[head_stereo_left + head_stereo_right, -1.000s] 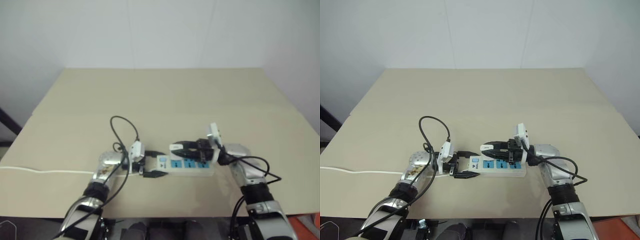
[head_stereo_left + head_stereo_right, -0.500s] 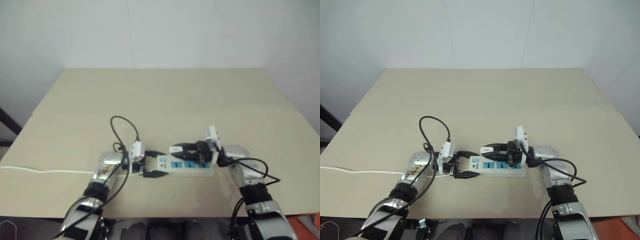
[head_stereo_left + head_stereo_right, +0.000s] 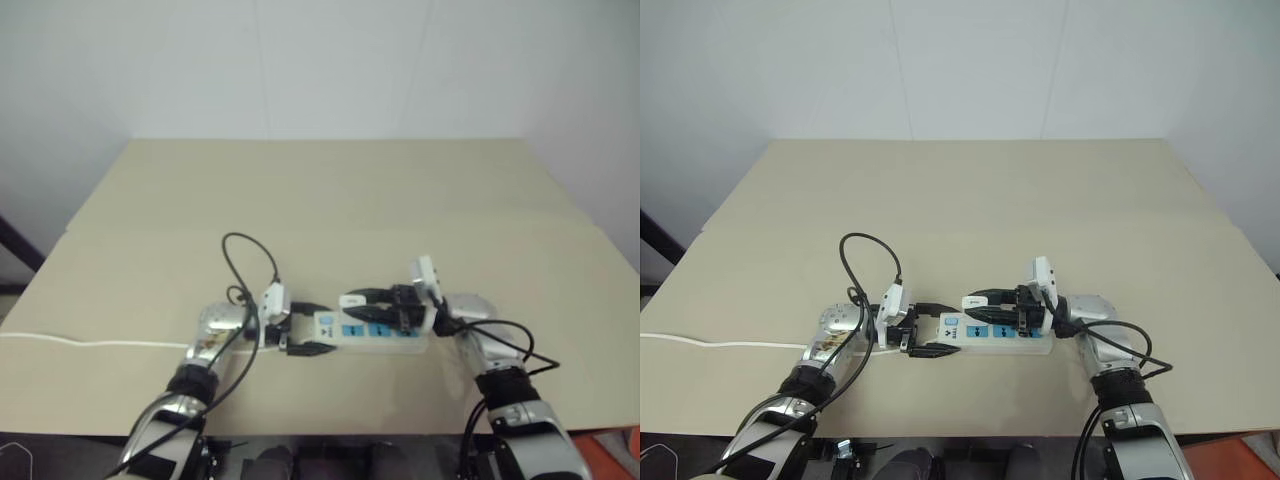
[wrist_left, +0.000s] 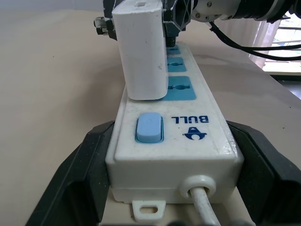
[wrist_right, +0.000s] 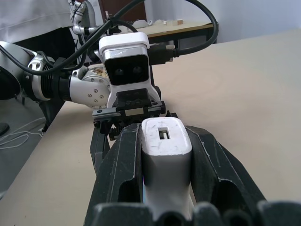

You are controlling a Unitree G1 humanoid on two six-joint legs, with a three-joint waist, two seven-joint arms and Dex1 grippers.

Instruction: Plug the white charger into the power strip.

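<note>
- The power strip point(image 3: 995, 335) is seen lying flat on the tan surface point(image 3: 1040, 200), near its front edge, with its length running left to right.
- The switch end of the strip is flanked by the two black fingers point(image 4: 70, 174) of the left gripper point(image 3: 932, 332); the jaws are spread wide, one on each long side of the strip, and in the left wrist view they are seen against or just beside its walls.
- A thin white cable point(image 3: 720, 344) is seen running along the surface from behind the left arm to the left edge of the head views, and where it leaves the strip's end is shown in the left wrist view.
- The white charger point(image 5: 164, 141) is clamped between the closed jaws of the right gripper point(image 3: 985, 300), which reaches in from the right, level, over the strip.
- In the left wrist view the charger is seen upright, just above the strip beside the blue switch point(image 4: 149, 127) and at the nearest of the three blue sockets point(image 4: 180, 88); its prongs are hidden, so whether they are seated cannot be told.
- A looped black cable point(image 3: 865, 262) is seen rising above the left wrist.
</note>
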